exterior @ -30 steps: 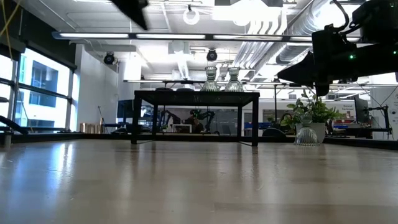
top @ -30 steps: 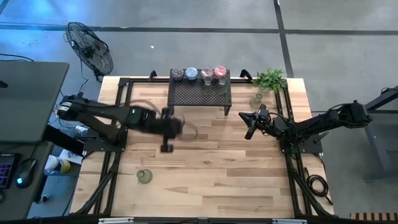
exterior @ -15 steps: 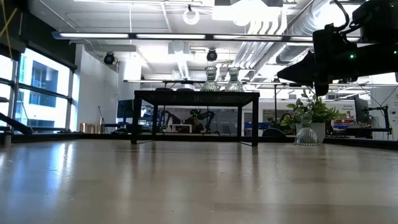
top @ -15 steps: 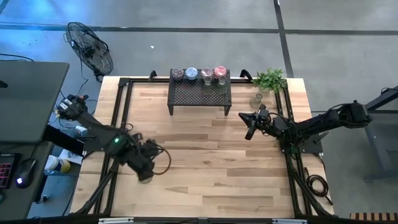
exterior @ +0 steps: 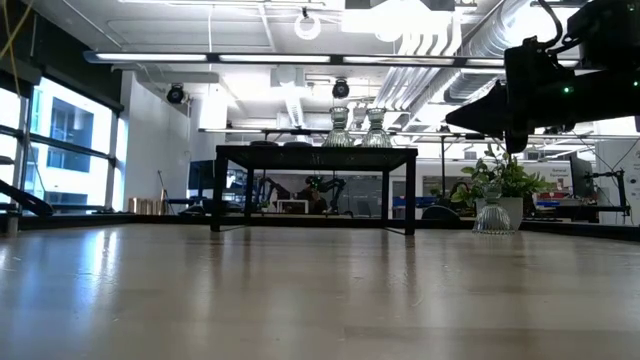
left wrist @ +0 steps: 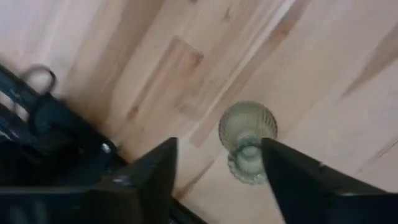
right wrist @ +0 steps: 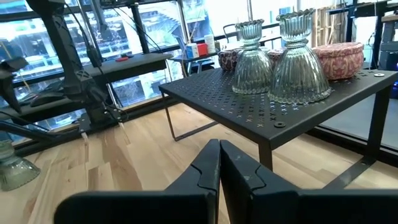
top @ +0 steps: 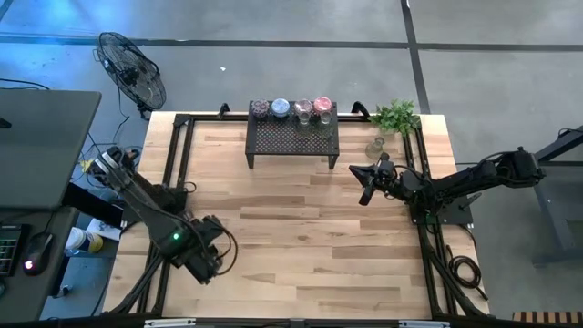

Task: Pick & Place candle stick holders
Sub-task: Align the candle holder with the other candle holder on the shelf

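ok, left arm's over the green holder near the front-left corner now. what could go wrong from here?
The left gripper is open above the green holder, which sits off-centre toward one finger; descending could clip its rim and tip it. It also stands close to the black frame rail, so a finger may strike that. The rack already holds two holders, which could be knocked when placing.

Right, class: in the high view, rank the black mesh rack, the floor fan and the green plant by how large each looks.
1. black mesh rack
2. floor fan; it stands on the floor below the table, so its true size is unsure
3. green plant
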`<control>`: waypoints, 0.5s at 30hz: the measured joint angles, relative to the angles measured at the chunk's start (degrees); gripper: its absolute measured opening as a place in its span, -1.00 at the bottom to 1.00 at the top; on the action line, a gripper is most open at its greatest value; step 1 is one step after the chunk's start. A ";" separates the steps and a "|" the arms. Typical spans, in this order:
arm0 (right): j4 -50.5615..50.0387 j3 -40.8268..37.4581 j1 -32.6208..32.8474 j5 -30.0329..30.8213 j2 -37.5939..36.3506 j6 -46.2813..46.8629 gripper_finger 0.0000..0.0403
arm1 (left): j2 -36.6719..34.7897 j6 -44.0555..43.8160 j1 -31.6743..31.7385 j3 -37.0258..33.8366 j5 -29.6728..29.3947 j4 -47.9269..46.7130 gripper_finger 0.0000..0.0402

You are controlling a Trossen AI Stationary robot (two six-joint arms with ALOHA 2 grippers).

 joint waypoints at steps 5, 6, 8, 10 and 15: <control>0.03 0.00 0.01 -0.09 0.00 -0.39 -0.99 | 0.37 -2.45 -2.53 -4.52 1.60 5.59 0.53; 0.05 0.00 -0.01 -0.08 0.00 -0.39 -1.00 | 0.37 -2.96 -2.93 -5.45 2.01 6.36 0.57; 0.04 0.00 0.01 -0.12 0.00 -0.39 -0.99 | 0.37 -3.83 -3.56 -6.97 3.00 8.47 0.63; 0.04 0.00 0.01 -0.16 0.00 -0.39 -0.99 | 0.37 -3.96 -3.99 -8.37 3.57 9.72 0.65; 0.05 0.00 0.01 -0.19 0.00 -0.41 -1.00 | 0.37 -3.31 -3.92 -12.21 5.18 14.74 0.65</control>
